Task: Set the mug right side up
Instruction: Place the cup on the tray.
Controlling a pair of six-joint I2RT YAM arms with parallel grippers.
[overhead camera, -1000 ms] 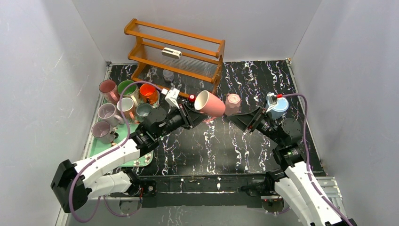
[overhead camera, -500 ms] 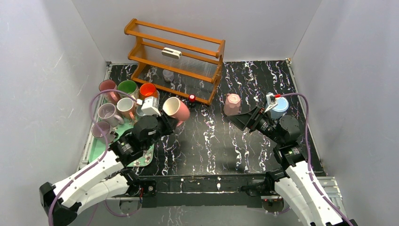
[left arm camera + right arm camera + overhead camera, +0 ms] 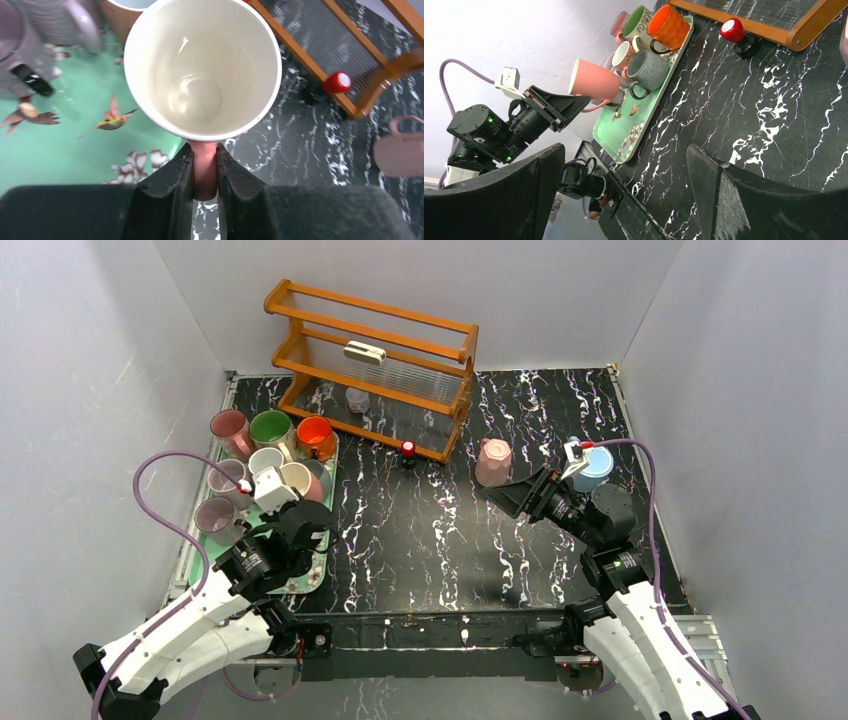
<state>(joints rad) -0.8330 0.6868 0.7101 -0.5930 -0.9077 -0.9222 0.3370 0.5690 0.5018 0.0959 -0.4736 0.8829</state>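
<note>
My left gripper [image 3: 205, 170] is shut on the handle of a pink mug [image 3: 202, 65] with a white inside. It holds the mug mouth up over the green tray [image 3: 205, 550], next to the mugs standing there. The same mug shows in the top view [image 3: 298, 481] and in the right wrist view [image 3: 594, 80]. A second pink mug [image 3: 493, 461] stands upside down on the black marble table, just beyond my right gripper [image 3: 505, 495]. My right gripper [image 3: 624, 190] is open and empty.
Several mugs stand upright on the tray, among them an orange one [image 3: 314, 433] and a green one [image 3: 270, 426]. A wooden rack [image 3: 375, 360] stands at the back. A red knob [image 3: 408, 449] sits in front of the rack. A blue mug [image 3: 592, 468] stands at the right.
My left arm has swung left and drawn back, carrying the pink mug from the table's middle to over the tray. The right arm has stayed put.
</note>
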